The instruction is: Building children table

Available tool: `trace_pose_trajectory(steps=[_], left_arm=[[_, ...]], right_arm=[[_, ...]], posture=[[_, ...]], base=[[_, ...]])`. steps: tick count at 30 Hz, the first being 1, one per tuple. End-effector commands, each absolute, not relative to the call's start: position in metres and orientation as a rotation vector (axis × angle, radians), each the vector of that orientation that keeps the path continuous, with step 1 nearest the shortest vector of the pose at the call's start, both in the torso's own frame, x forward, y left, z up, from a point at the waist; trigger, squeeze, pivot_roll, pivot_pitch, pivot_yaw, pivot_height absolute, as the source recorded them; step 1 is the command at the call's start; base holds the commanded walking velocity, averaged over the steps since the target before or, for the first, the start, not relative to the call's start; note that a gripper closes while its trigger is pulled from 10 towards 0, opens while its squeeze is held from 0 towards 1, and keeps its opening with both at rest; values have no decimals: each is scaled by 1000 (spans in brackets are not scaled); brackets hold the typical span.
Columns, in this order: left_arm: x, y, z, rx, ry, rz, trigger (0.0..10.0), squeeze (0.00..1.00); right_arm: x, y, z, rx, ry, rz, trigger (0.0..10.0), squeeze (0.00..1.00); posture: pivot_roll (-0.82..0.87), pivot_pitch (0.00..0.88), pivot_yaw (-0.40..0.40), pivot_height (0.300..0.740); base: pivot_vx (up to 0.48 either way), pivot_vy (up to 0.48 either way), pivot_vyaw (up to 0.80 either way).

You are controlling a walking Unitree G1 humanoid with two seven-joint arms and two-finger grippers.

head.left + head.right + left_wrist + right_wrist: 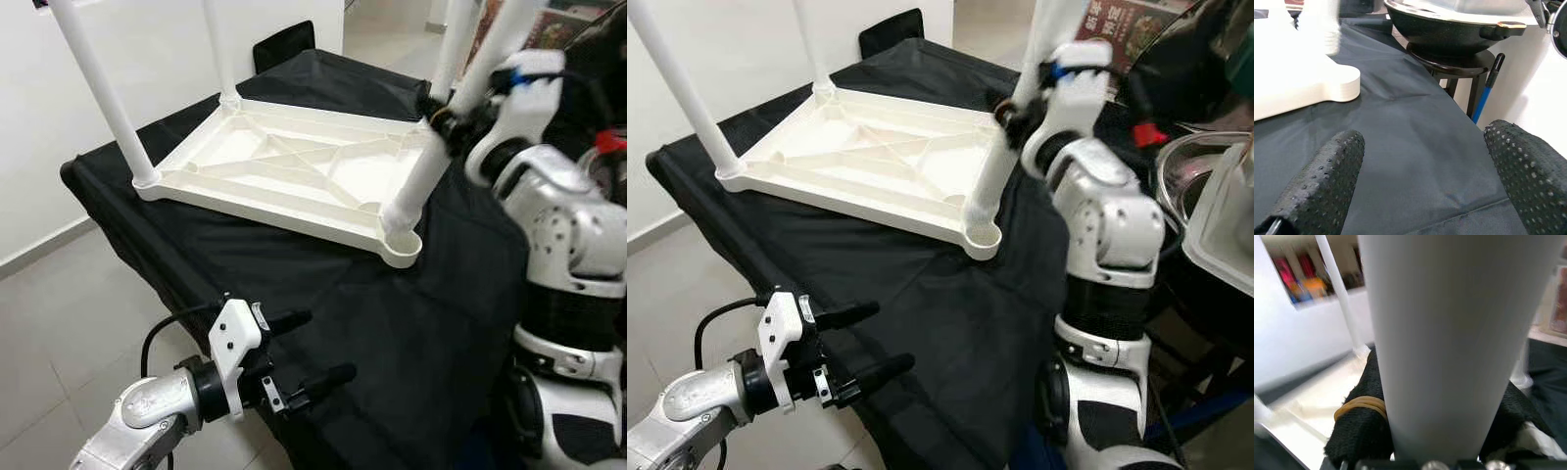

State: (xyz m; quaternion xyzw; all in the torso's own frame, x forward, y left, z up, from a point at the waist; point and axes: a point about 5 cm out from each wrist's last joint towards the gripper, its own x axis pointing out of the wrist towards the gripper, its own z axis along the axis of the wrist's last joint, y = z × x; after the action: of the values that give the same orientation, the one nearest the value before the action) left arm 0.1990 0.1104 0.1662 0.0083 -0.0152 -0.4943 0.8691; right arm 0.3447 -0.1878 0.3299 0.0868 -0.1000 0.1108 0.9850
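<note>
Right gripper (446, 117) clamped on near-right leg (423, 176), not seated in upturned tabletop (294, 166) on black-draped table (392, 333) | left gripper (304, 348) open, empty, near edge | I'd press leg straight down, keeping it plumb.

**Even indoor light, soft focus, wrist cams blurred close-up**

Head views: bright, diffuse light, no hard shadows. White tabletop (294, 166) near blown-out w/ little surface detail; black cloth (392, 313) shows dull sheen on folds. Slight overall softness; upper right of frame smeared around the right gripper (446, 113). Left wrist view: fingers (1322, 191) sharp enough to show dots, bkgd mild blur, white corner at upper left overexposed. Right wrist view: leg (1449, 333) fills centre, out of focus, bkgd heavily blurred.
</note>
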Motion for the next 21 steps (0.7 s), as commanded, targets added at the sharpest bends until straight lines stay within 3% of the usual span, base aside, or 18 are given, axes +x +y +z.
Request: trace_pose_trajectory(steps=[1,4,6,7,13,14,15,16,21], left_arm=[[199,111,164,26,-22,-1030,10000,0],[200,111,164,25,-25,-1027,10000,0],[200,111,164,25,-26,-1021,10000,0],[200,111,164,25,-26,-1021,10000,0],[204,112,165,31,-42,-984,10000,0],[219,113,167,42,-67,-877,10000,0],[224,114,167,42,-74,-837,10000,0],[234,116,169,-1,-81,-764,10000,0],[255,124,173,-134,-100,-620,10000,0]], right_arm=[[343,-198,345,236,-284,204,0,0],[343,-206,358,360,-323,224,0,0],[343,-215,366,558,-337,276,0,0],[343,-215,366,558,-337,276,0,0],[343,-209,362,372,-313,302,0,0],[342,-194,348,122,-270,327,941,0],[341,-190,343,70,-248,344,941,0],[341,-186,337,60,-226,359,10000,0],[334,-178,330,156,-221,439,10000,0]], posture=[[-32,118,-12,740],[-30,119,-12,740],[-31,121,-11,740],[-31,121,-11,740],[-29,121,-14,740],[-26,114,-19,740],[-26,114,-19,740],[-25,113,-22,740],[-32,100,-19,740]], base=[[0,0,0],[0,0,0],[0,0,0],[0,0,0],[0,0,0],[0,0,0],[0,0,0],[0,0,0],[0,0,0]])
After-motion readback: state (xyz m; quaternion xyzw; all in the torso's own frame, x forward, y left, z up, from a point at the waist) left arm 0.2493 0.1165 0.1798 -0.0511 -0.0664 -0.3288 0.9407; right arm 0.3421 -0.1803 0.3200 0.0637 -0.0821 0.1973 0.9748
